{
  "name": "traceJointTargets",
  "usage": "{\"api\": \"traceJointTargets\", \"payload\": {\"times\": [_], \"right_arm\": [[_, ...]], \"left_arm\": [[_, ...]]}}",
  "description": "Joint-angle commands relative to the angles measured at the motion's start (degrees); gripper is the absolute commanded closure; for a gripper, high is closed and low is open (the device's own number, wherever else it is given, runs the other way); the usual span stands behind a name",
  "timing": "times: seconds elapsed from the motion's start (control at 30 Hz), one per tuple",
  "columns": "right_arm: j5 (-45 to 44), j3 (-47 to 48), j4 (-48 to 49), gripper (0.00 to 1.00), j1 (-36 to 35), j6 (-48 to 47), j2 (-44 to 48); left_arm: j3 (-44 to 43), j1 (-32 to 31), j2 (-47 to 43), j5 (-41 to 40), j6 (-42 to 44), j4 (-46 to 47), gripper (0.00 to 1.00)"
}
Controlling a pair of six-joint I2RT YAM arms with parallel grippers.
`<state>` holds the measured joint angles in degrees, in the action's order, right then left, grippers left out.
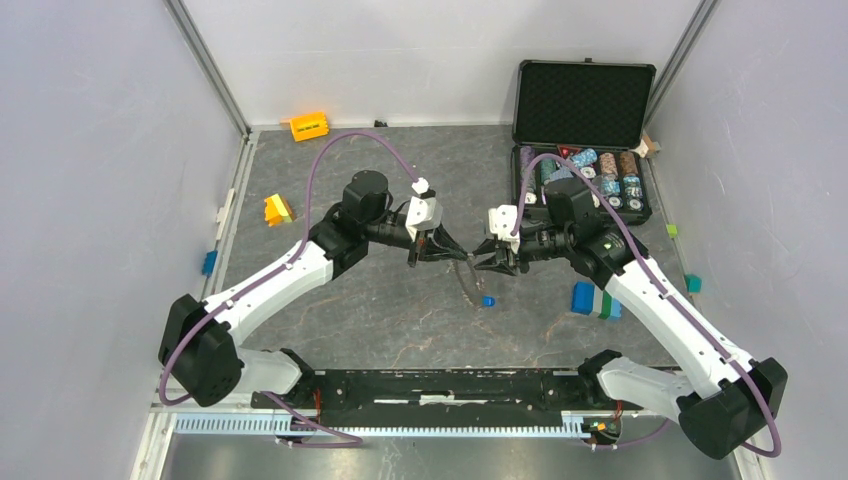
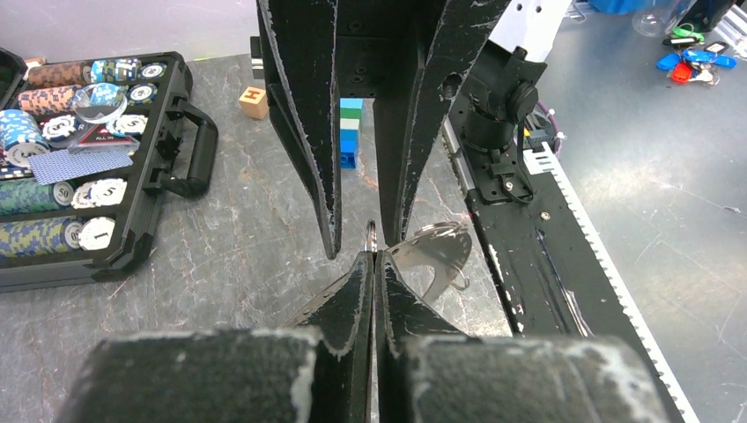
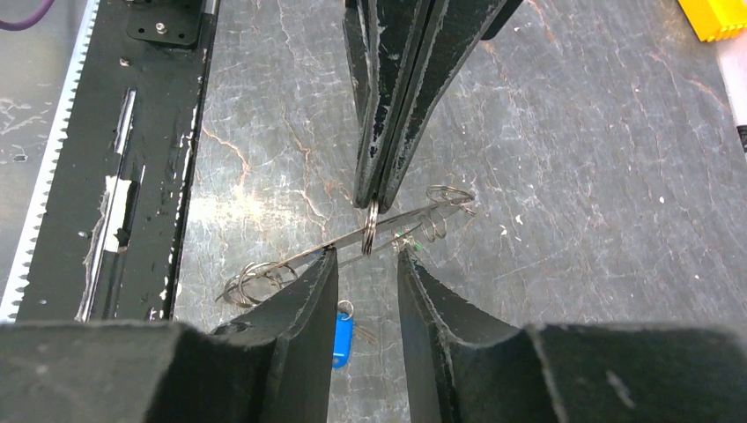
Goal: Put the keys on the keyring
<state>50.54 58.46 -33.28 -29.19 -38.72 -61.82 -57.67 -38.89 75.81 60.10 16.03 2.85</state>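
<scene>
Steel keyring [image 3: 371,227] hung edge-on over the desk [image 3: 573,176], clamped in the closed tips of the left pincer [image 3: 371,201]. Facing it, the right pincer [image 3: 366,260] stood with jaws apart around the ring, apparently empty. Just nearer lay the blue key [image 3: 342,335]. Threading seemingly hadn't begun; the right pincer probably needed to grip the ring next.

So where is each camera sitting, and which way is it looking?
Top: fixed above and behind, looking down on the table; both arms and bases show.
Left wrist: faces the right hand and the chip case; its own fingers at bottom.
Right wrist: faces the left hand; own fingers at bottom.
Shared: both wrist views show the keyring between the hands.
</scene>
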Motion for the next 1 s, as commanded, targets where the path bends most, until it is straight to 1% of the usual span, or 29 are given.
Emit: {"api": "traceJointTargets", "payload": {"times": [0.0, 0.1, 0.2, 0.33, 0.4, 0.47, 0.5, 0.63, 0.73, 0.83, 0.97], "right_arm": [[2.6, 0.3, 3.0, 0.64, 0.2, 1.2, -0.1], [2.7, 0.6, 3.2, 0.65, 0.1, 1.4, -0.6], [3.2, 0.7, 3.4, 0.69, 0.1, 1.7, -0.7], [3.2, 0.8, 3.4, 0.77, 0.1, 1.7, -0.4], [3.0, 0.9, 3.5, 0.85, 0.1, 1.7, -0.2], [2.1, 0.9, 3.5, 0.96, 0.1, 1.7, -0.1], [1.3, 0.8, 3.5, 1.00, 0.1, 1.7, -0.1], [-2.3, 1.5, 3.3, 1.00, 0.1, 1.6, 0.5], [-5.9, 3.7, 1.3, 1.00, -0.3, 1.3, 0.3], [-9.6, 6.0, -1.5, 1.00, -1.3, 0.6, -0.5], [-13.1, 8.3, -4.8, 1.00, -2.9, 0.2, -1.5]], "left_arm": [[-0.2, 0.2, 0.0, 1.3, -1.9, 3.5, 0.98], [-0.1, 0.2, 0.1, 1.3, -1.9, 3.5, 0.98], [0.0, 0.2, 0.3, 1.0, -1.8, 3.5, 0.98], [0.1, 0.2, 0.6, 0.4, -1.5, 3.6, 0.98], [0.3, 0.2, 0.8, 0.4, -1.8, 3.9, 0.98], [0.5, 0.2, 0.9, 0.3, -2.2, 4.5, 0.98], [0.5, 0.2, 0.8, 0.3, -2.1, 4.5, 0.98], [0.9, 0.2, 0.8, 0.1, -1.5, 4.3, 0.98], [0.4, -0.3, 0.9, -1.7, 2.7, 0.5, 0.98], [-0.7, -1.4, 1.4, -4.3, 8.3, -5.4, 0.94], [-1.5, -2.2, 2.8, -6.0, 9.2, -6.2, 0.94]]}}
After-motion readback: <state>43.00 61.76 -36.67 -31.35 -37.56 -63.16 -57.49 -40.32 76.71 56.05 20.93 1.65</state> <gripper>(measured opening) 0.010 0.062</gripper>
